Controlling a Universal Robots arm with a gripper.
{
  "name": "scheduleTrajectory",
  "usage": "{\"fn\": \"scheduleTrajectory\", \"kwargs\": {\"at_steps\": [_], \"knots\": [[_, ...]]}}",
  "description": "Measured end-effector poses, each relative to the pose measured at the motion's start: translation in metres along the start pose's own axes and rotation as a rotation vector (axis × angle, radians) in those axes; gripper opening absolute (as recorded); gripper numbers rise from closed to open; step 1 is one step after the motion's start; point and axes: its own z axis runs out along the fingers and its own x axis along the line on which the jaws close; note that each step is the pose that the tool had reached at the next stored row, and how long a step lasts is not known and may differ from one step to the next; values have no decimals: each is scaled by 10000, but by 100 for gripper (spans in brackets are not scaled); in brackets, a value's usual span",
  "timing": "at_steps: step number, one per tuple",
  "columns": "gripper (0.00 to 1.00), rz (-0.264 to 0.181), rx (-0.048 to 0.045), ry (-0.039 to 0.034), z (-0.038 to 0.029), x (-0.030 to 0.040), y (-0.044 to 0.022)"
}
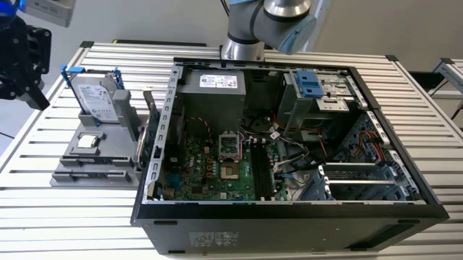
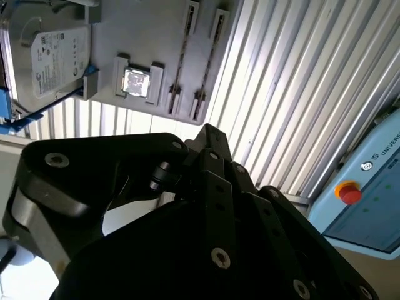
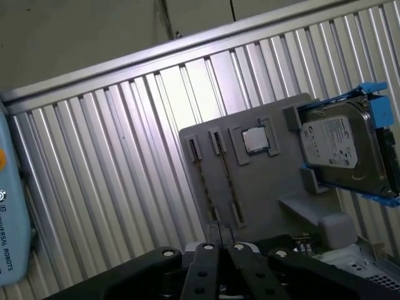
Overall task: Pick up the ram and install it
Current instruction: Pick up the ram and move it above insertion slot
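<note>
The black end effector (image 1: 34, 97) is hanging in the air at the exterior view's left, over the edge of the ribbed aluminium table (image 1: 72, 211). In both wrist views it is showing narrow, its dark fingers (image 3: 211, 239) drawn together at the tip and gripping nothing that can be seen.

Below it in the first wrist view, a flat grey plastic parts tray (image 3: 262, 187) is lying on the table. Two long narrow slots (image 3: 228, 181) are running side by side along the tray, each with a thin dark strip in it. Whether either strip is the ram, a long thin circuit-board stick, I cannot tell, so its place is not clear.

Just beside the slots, a small square silver processor chip (image 3: 255, 139) is sitting in its own recess. Past it, a silver hard drive in a blue bracket (image 3: 340, 147) is leaning on the tray.

In the exterior view, a black open computer case (image 1: 289, 216) is lying on its side just beside the tray, toward the exterior view's right. A green motherboard (image 1: 210, 173) is showing inside it, with long black memory sockets (image 1: 262, 170) near the middle. The silver and pale blue robot arm (image 1: 268, 21) is rising behind the case.

In the second wrist view, a pale blue box with a red round button (image 2: 350, 194) is sitting off the table's edge.
</note>
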Motion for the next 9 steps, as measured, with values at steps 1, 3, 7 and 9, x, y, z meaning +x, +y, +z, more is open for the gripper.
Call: {"fn": "scheduleTrajectory", "kwargs": {"at_steps": [1, 3, 7, 9], "knots": [[0, -87, -3, 3, 0, 0, 0], [0, -267, -8, 8, 0, 0, 0], [0, -627, -1, 11, 0, 0, -1], [0, -820, 16, 11, 0, 0, -1]]}}
